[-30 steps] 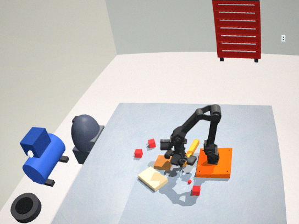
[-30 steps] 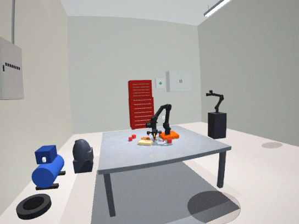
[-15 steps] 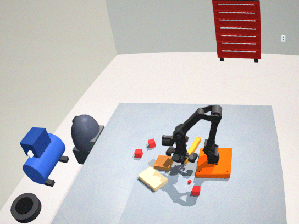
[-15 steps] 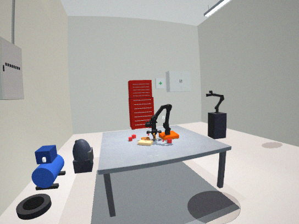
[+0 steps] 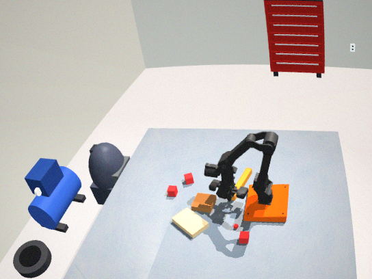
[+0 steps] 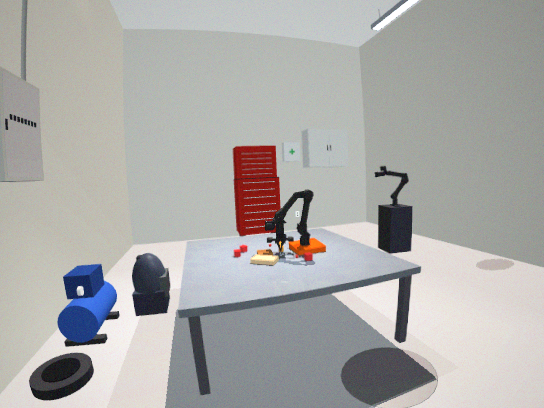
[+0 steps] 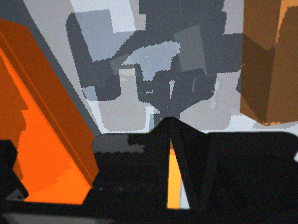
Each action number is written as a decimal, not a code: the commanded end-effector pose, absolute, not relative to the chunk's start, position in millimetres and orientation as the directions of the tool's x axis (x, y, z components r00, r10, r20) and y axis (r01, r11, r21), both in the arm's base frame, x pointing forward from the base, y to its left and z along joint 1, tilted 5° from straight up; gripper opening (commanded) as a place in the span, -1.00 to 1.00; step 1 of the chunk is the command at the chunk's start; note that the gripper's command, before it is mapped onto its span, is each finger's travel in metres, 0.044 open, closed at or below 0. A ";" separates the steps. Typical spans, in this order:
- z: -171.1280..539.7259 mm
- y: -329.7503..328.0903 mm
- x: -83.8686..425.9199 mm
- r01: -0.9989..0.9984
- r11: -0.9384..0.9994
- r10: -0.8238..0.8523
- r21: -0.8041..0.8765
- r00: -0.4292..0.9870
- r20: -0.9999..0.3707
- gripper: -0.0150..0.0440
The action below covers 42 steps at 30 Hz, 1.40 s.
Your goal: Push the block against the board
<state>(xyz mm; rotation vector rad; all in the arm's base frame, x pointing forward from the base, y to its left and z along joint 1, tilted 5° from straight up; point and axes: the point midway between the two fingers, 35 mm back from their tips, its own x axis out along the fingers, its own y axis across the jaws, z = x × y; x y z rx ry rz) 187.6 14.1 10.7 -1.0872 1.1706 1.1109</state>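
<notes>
The gripper (image 5: 230,195) points down at the table (image 5: 301,205), jaws closed on nothing. The brown square block (image 5: 204,202) sits just to 1 side of them, the yellow board (image 5: 243,178) lies close behind, apart from the block.

- The arm (image 5: 254,150) rises from its base on the right half of the tabletop, arches over at the elbow, and drops steeply toward the table's middle.
- The wrist points almost straight down.
- The gripper (image 5: 230,197) hangs low over the table surface, fingers pressed together with nothing between them.
- In the wrist view, the dark fingers meet at a narrow point.
</notes>
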 end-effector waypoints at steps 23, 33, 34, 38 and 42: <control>7.7 -9.8 178.7 -0.991 0.128 0.070 -0.047 0.056 -0.996 -0.49; 7.7 -9.8 178.7 -0.991 0.128 0.070 -0.047 0.056 -0.996 -0.49; 7.7 -9.8 178.7 -0.991 0.128 0.070 -0.047 0.056 -0.996 -0.49; 7.7 -9.8 178.7 -0.991 0.128 0.070 -0.047 0.056 -0.996 -0.49; 7.7 -9.8 178.7 -0.991 0.128 0.070 -0.047 0.056 -0.996 -0.49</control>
